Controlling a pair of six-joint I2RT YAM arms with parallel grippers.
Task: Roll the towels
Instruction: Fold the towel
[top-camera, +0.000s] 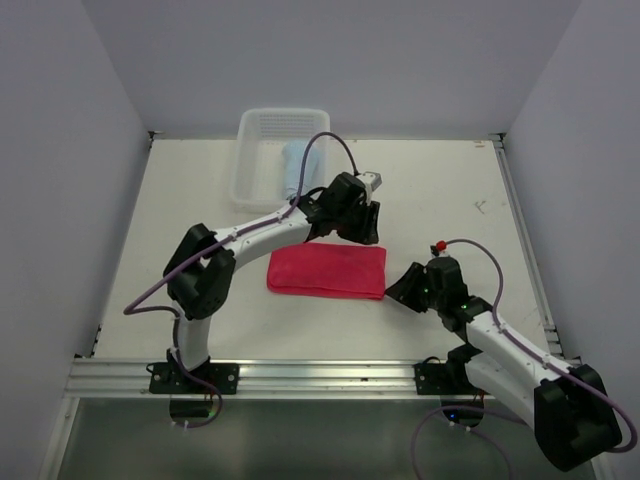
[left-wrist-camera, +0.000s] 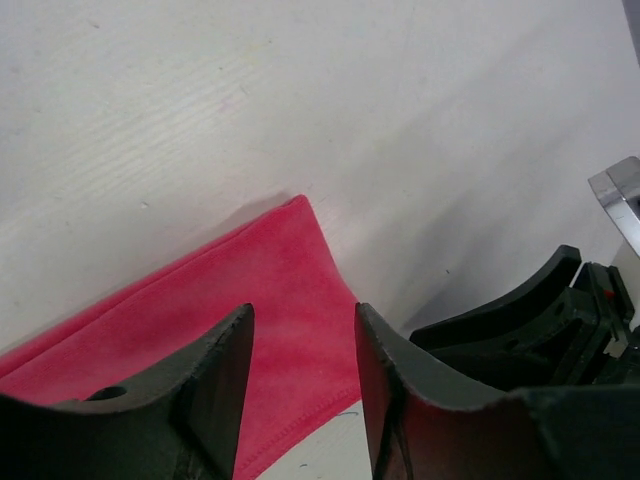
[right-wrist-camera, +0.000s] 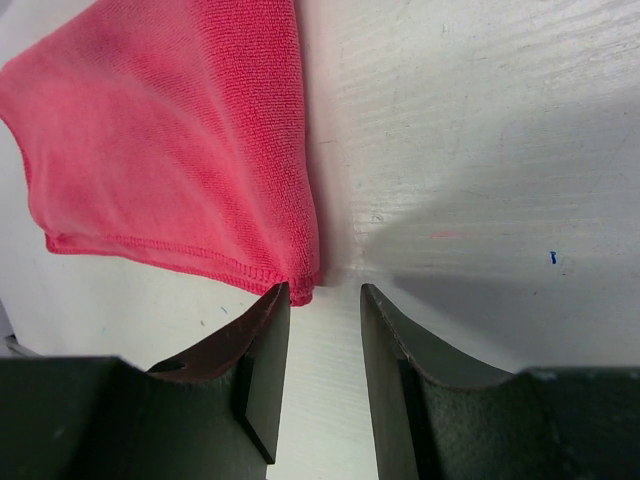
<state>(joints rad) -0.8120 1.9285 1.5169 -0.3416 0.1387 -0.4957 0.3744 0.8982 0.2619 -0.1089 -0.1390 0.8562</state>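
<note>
The worktop (top-camera: 450, 200) carries a white mesh basket (top-camera: 250, 170) at its far edge, with the light blue towel (top-camera: 293, 165) inside. The pink-red towel (top-camera: 327, 272) lies flat near the middle. The left pincer (top-camera: 366, 236) over its far right corner and the right pincer (top-camera: 394, 292) at its near right corner are both open and empty. Pinching both corners level should start an even roll.

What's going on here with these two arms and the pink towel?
The pink towel lies folded flat mid-table, not yet rolled. At its right end, the left gripper hovers over the far corner and the right gripper sits at the near corner, both open, neither clamping cloth. The blue towel is in the white basket.
</note>
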